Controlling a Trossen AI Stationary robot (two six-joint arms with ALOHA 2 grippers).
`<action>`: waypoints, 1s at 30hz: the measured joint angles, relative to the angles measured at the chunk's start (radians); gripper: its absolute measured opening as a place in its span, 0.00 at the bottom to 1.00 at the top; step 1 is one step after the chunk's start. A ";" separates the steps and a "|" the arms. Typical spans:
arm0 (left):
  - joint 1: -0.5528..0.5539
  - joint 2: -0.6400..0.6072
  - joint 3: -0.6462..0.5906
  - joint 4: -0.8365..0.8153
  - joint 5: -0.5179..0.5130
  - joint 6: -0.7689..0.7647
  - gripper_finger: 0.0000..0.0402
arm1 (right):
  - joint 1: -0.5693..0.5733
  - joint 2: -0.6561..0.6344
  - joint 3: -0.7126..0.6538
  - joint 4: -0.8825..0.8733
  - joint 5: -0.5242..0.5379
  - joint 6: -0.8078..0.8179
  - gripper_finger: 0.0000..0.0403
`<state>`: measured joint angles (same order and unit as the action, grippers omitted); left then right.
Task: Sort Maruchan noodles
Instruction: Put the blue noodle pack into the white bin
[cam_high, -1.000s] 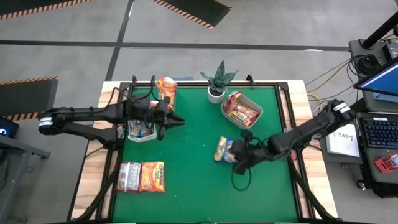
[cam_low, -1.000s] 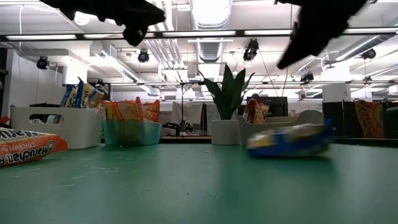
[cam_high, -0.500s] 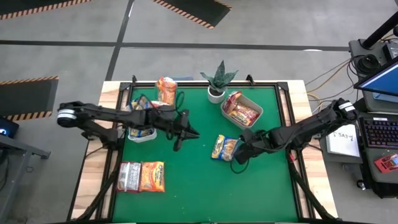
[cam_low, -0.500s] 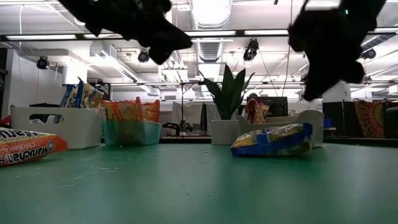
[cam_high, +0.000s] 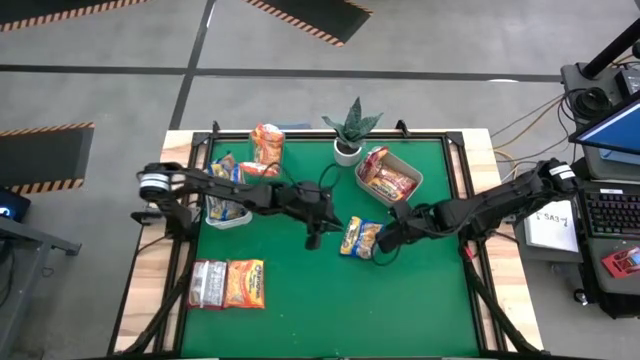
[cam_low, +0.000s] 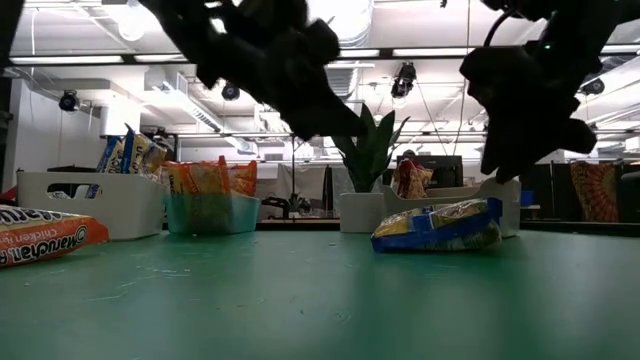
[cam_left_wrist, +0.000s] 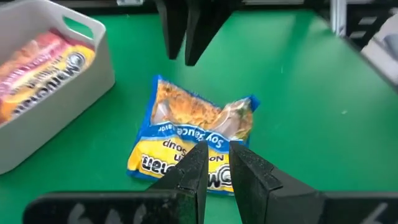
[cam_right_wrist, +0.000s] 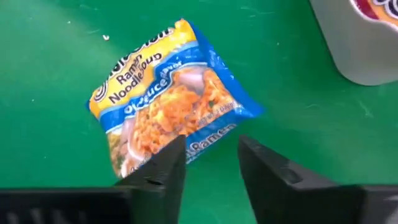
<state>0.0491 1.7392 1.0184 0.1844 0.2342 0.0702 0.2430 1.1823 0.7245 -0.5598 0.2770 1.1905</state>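
The yellow-and-blue flat plastic Maruchan ramen packet (cam_high: 360, 238) now lies loose on the green table mat (cam_high: 420, 300) near the centre, just in front of the grey oval bin of red packets (cam_high: 403, 171); a second ago it was further toward the right arm and blurred in motion, so it has just been set down or slid over. The right gripper (cam_high: 383, 243) sits right beside the packet with its fingers (cam_right_wrist: 163, 167) parted and nothing between them, having let go. The left gripper (cam_high: 313, 237) has swung in from the white bin of yellow-and-blue packets (cam_high: 224, 212) and hovers on the packet's other side, jaws nearly shut and empty. This looks like a handover across the middle, so the left arm probably takes the packet to the white bin. There is open mat in front of the packet; the potted plant (cam_high: 349, 130) and teal bin of orange packets (cam_high: 266, 146) stand behind, and two packets, silvery and orange (cam_high: 228, 283), lie at the front left corner, side by side.
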 joint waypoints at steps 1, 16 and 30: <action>-0.002 0.025 0.013 0.001 0.000 0.010 0.12 | -0.005 -0.002 -0.004 0.007 0.000 -0.005 0.35; -0.011 0.246 0.067 0.070 0.020 0.049 0.12 | -0.026 -0.003 -0.214 0.336 -0.024 0.093 0.74; -0.009 0.283 0.067 0.139 -0.040 0.030 0.12 | -0.034 -0.003 -0.385 0.765 0.064 0.039 0.76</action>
<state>0.0404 2.0220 1.0859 0.3229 0.1946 0.1006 0.2089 1.1793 0.3391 0.2054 0.3408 1.2298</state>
